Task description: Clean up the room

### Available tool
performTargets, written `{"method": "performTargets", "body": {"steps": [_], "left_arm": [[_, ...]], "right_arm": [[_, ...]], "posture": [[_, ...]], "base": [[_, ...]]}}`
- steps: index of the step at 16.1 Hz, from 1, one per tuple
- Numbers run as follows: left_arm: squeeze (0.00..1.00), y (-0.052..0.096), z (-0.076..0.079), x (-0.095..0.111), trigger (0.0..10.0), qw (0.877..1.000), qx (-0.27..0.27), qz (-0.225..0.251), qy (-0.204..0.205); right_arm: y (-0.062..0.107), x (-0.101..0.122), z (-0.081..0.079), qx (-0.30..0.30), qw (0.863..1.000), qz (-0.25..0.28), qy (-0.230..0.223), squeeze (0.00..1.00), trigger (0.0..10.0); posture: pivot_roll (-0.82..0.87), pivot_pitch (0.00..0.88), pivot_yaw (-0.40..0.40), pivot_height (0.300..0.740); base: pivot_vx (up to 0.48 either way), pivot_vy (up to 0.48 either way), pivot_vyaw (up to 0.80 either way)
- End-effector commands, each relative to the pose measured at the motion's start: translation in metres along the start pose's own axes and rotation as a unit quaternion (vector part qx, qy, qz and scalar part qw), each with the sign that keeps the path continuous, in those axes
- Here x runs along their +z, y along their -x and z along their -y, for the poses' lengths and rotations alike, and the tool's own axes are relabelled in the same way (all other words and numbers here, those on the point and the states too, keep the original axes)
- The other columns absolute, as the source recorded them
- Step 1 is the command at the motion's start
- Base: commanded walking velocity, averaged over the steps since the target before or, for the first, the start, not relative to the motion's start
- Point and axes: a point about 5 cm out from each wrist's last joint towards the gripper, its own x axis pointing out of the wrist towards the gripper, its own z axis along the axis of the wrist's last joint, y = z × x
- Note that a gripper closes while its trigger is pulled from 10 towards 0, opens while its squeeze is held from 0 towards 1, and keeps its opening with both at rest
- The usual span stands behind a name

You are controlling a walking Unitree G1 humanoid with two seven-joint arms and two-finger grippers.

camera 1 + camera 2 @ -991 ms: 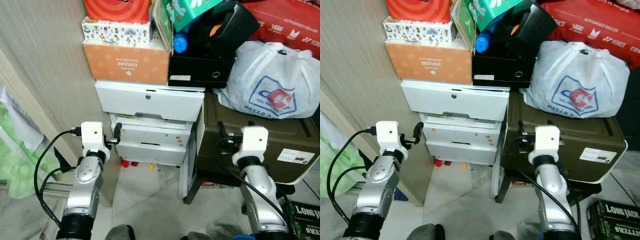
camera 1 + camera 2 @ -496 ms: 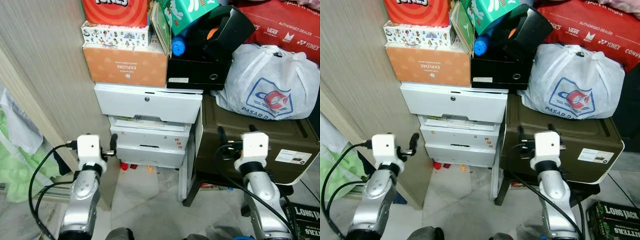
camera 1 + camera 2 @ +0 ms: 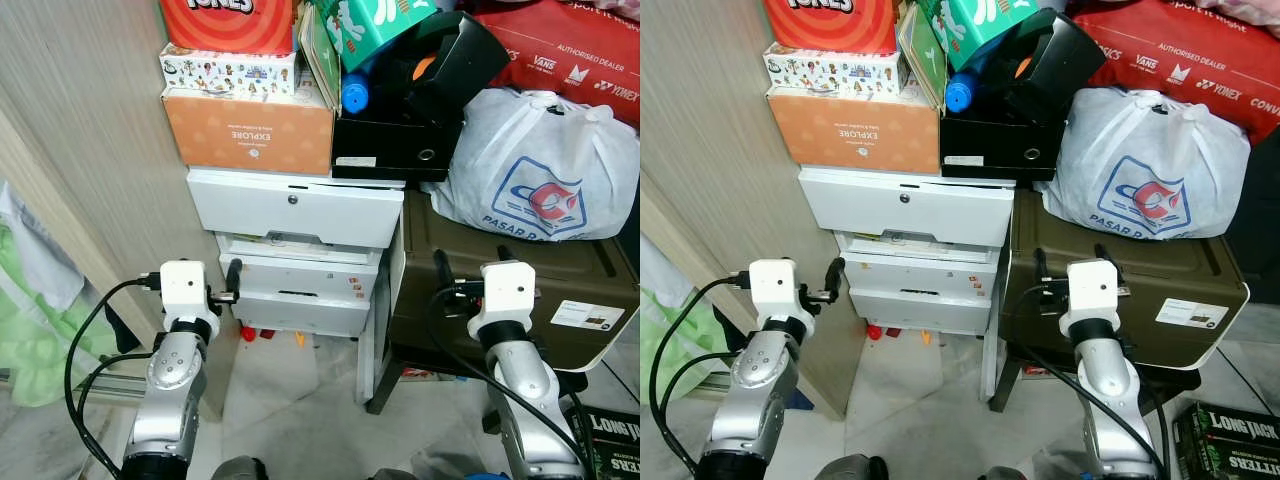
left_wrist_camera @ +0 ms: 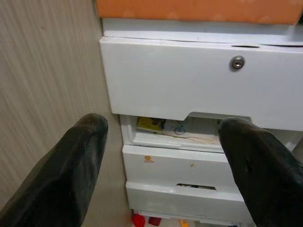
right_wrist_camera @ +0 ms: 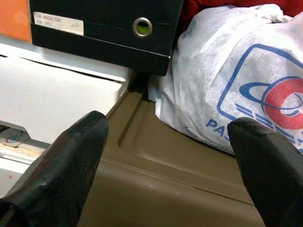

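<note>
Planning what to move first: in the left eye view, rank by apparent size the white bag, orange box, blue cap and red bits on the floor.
1. White bag
2. Orange box
3. Blue cap
4. Red bits, smallest

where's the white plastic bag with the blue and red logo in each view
Left eye view: the white plastic bag sits at upper right, on the dark olive case.
Right eye view: the bag is at upper right, on the same case.
Left wrist view: not in it; that picture shows the white drawer unit.
Right wrist view: the bag lies past the right gripper.
Shared landmark: the black box, immediately to the bag's left.
</note>
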Motion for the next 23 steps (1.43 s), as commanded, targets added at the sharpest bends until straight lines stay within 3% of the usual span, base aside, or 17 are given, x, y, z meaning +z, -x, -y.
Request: {"method": "performTargets", "body": {"steps": [1, 6, 16, 23], "left_arm": [[0.0, 0.001, 0.001, 0.002, 10.0, 1.0, -0.003, 0.0, 0.001], [0.0, 0.006, 0.003, 0.001, 10.0, 1.0, -0.006, -0.004, 0.006], [0.0, 0.02, 0.002, -0.002, 10.0, 0.999, -0.007, -0.031, 0.001], [0.0, 0.014, -0.002, 0.007, 10.0, 1.0, -0.001, -0.019, -0.01]], "right_arm": [[0.002, 0.004, 0.001, -0.002, 1.0, 0.005, 0.001, 0.0, 10.0], [0.006, 0.004, 0.0, 0.005, 1.0, 0.002, 0.005, 0.0, 10.0], [0.01, 0.003, -0.003, 0.005, 1.0, -0.007, 0.002, 0.0, 10.0], [-0.004, 0.005, -0.006, 0.004, 1.0, -0.002, -0.002, 0.0, 10.0]], "posture": [[-0.12, 0.0, 0.027, 0.74], [-0.12, 0.0, 0.029, 0.74], [-0.1, 0.053, 0.039, 0.74], [-0.07, 0.045, 0.033, 0.74]], "base": [[0.0, 0.0, 0.0], [0.0, 0.0, 0.0], [0.0, 0.0, 0.8], [0.0, 0.0, 0.8]]}}
